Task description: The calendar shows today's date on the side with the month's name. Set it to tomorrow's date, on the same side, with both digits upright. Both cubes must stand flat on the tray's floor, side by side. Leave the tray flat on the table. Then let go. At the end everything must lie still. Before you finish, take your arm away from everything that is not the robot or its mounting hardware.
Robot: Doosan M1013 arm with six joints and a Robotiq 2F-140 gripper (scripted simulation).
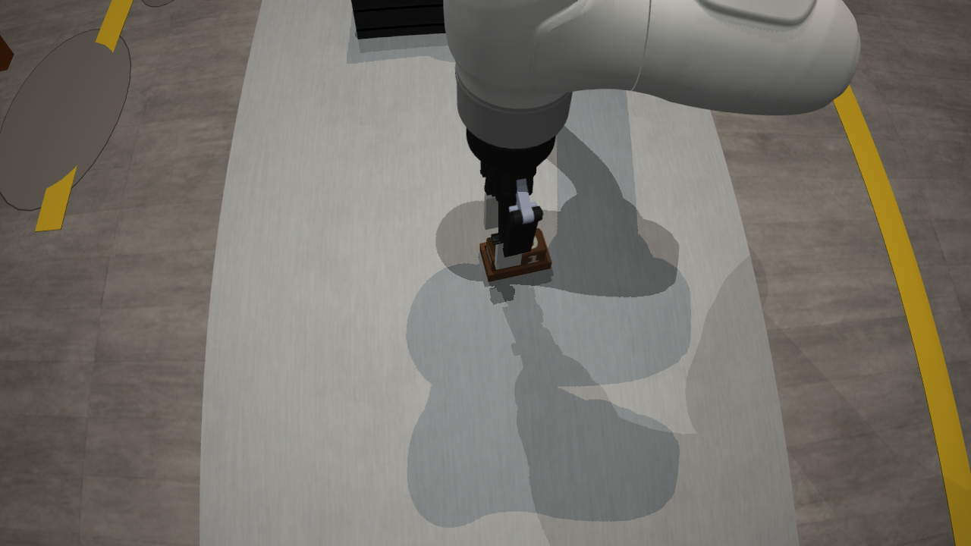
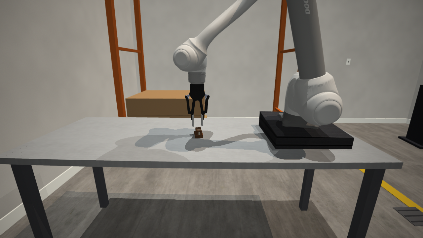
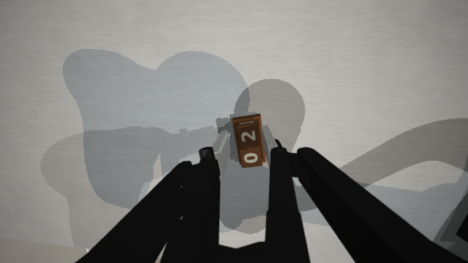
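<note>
The small brown wooden tray (image 1: 520,273) lies flat on the table with two brown cubes in it, side by side. The cube with 0 on top (image 3: 251,158) shows 1 on its front face in the top view (image 1: 534,258) and 3 on its outer end face in the exterior view (image 2: 198,133). The cube with 2 on top (image 3: 248,136) is largely hidden behind a finger in the top view. My gripper (image 1: 500,239) (image 2: 197,124) (image 3: 245,138) is part open and empty. It points down, with its fingertips just above the cubes, near the 2 cube. No month name is legible.
The grey table (image 1: 318,339) (image 2: 88,147) carries the arm's black base block (image 2: 313,141) on the right in the exterior view. A brown box (image 2: 156,106) and orange rack posts (image 2: 113,59) stand behind the table. Arm shadows fall around the tray.
</note>
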